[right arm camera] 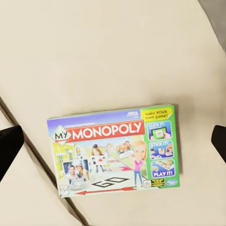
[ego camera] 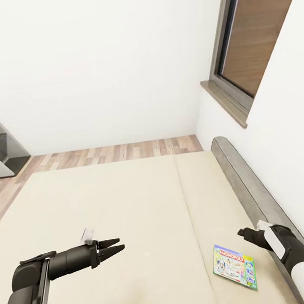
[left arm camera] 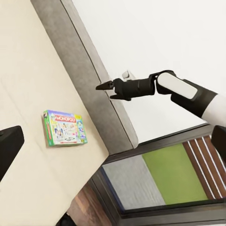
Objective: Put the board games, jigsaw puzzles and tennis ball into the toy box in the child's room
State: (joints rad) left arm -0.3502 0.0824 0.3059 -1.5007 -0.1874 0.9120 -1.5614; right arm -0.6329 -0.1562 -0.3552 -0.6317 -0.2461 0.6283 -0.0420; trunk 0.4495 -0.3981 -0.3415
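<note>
- Monopoly board game (right arm camera: 113, 153) lies flat on the beige mattress pad of the bed (ego camera: 106, 202), near the grey headboard (ego camera: 245, 182), just beside the seam between two pads.
- We judge the step in hand to be the pickup of this bed-side game: our right gripper (ego camera: 244, 233) hangs above it, touching nothing, fingers spread wide with the box framed between the tips in the right wrist view.
- Our left gripper (ego camera: 112, 249) hovers over bare mattress, well apart from the box, fingers parted and empty.
- Next we would need to lower the right gripper and close on an edge; the box is thin and flat, so a side or corner pinch looks hardest.
- Readable print: "MY MONOPOLY", "Make YOUR own game!", "CLICK IT!", "STICK IT!", "PLAY IT!".
</note>
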